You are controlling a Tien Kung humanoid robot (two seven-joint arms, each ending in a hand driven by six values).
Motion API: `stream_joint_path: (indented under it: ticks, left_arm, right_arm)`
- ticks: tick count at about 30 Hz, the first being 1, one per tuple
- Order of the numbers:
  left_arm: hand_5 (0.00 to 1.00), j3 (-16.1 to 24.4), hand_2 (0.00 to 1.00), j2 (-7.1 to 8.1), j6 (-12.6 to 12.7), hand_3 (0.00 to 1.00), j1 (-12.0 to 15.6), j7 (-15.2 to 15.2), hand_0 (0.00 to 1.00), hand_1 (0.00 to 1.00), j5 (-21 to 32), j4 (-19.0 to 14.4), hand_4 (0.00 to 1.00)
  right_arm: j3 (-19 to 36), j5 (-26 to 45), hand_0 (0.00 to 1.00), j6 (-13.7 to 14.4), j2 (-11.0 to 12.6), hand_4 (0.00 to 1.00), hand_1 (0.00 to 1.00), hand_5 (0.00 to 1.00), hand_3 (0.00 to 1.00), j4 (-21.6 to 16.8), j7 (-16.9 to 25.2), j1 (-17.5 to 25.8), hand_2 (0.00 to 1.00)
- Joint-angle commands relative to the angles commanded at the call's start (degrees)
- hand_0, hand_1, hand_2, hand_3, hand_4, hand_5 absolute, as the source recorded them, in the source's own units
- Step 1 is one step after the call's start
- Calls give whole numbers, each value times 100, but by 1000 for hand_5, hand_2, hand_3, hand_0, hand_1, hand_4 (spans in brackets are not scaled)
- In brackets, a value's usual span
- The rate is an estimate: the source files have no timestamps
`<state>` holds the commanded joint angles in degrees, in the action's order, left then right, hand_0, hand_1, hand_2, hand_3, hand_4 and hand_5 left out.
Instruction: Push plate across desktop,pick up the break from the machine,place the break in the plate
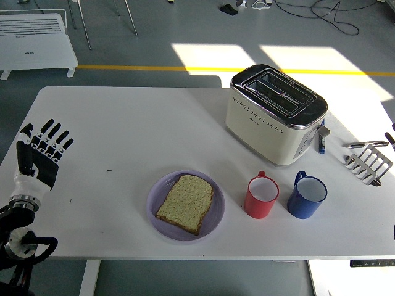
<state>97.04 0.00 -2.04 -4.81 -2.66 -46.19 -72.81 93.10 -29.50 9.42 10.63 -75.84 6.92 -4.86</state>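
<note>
Looking at the bread (185, 203), I'm seeing it lying flat in the purple plate (216, 213), which is sitting just in front of the toaster (265, 117), a bit to its left. So I'm guessing we're basically done here. The red mug (261, 196) and blue mug (306, 196) are crowding the plate's right side, so I'm thinking any extra nudge that way could knock one over. My left hand (40, 153) is hovering far left of the toaster, fingers spread upward, holding and touching nothing. I'm seeing only the right hand's fingertips, at the right edge.
</note>
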Motion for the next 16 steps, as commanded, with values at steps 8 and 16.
stream_joint_path:
  ticks: [8,16]
  left_arm:
    - [998,122,847,0,-8,789,100,5,772,802,-71,4,579]
    - [998,260,846,0,-3,787,154,8,772,802,-91,-65,580]
  right_arm:
    - [-14,-6,773,-9,-10,534,713,516,699,8,-18,23,719]
    - [37,3,770,0,-15,534,711,517,695,21,-23,32,716]
